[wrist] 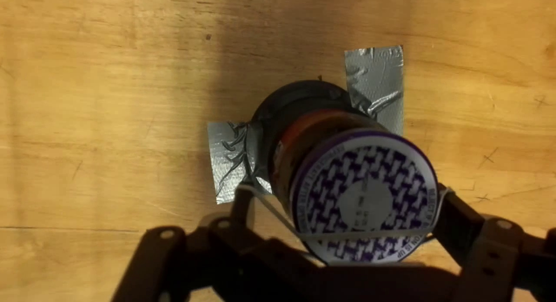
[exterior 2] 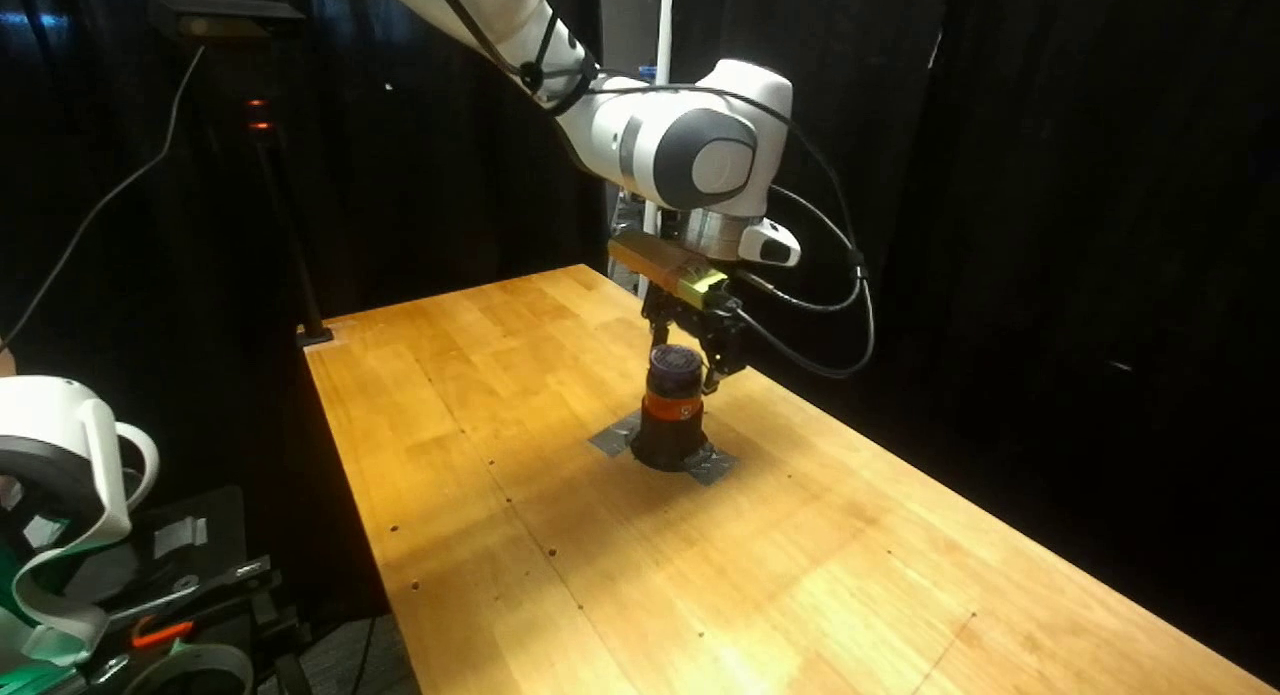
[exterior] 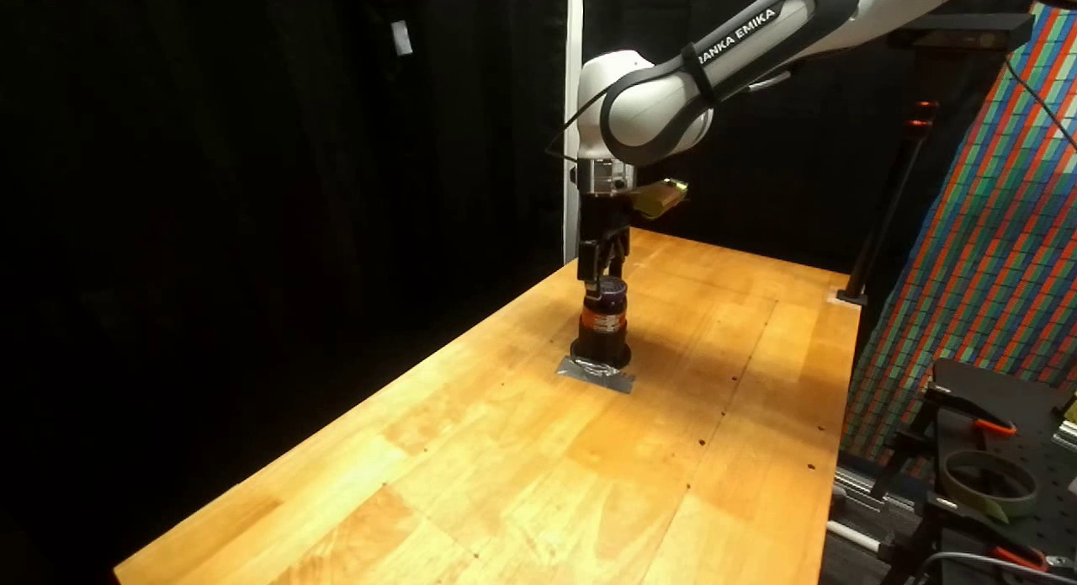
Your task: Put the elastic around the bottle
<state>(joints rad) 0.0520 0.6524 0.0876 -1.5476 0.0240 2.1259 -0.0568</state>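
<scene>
Bottle (exterior 2: 674, 387): one, squat, upright on the wooden table (exterior 2: 520, 375), standing in a dark flanged base (exterior: 601, 348), orange band just above it.
Lid (wrist: 365, 202): purple and white, patterned, facing up.
Gripper (wrist: 346, 198): pointing down at the bottle's top, fingers (wrist: 458, 217) spread wide, one on either side of the lid.
Elastic (wrist: 365, 235): one, pale and thin, stretched between the fingers and crossing over the lid in the wrist view; whether it touches cannot be told.
Tape (wrist: 223, 176): two grey strips, stuck to the table at the base's edge.
</scene>
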